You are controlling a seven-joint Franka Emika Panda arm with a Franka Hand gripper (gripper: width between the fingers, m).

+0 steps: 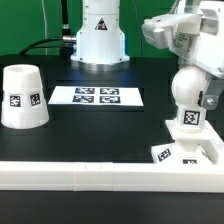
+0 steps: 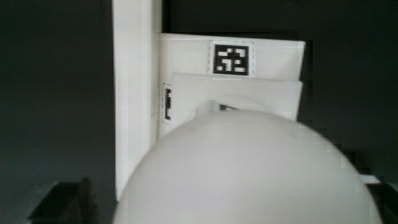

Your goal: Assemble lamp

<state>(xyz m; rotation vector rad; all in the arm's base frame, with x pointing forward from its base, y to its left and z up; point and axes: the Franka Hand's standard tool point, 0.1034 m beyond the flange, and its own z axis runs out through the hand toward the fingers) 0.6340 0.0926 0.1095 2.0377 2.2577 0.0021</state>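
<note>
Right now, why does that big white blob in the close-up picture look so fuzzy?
In the wrist view the bulb sits too near the lens, so it blurs; the base behind is sharper. The exterior view is crisper, though the gripper looks soft.

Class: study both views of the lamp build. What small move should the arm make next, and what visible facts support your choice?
Probably close the fingers on the bulb: the bulb stands upright on the base under the gripper, while the shade sits apart, unplaced. The fingers are still open.

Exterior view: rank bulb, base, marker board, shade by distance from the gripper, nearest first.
From the gripper:
1. Bulb, directly under it, exterior view's right.
2. Base, below the bulb, by the front rail.
3. Marker board, table middle.
4. Shade, far on the exterior view's left.
</note>
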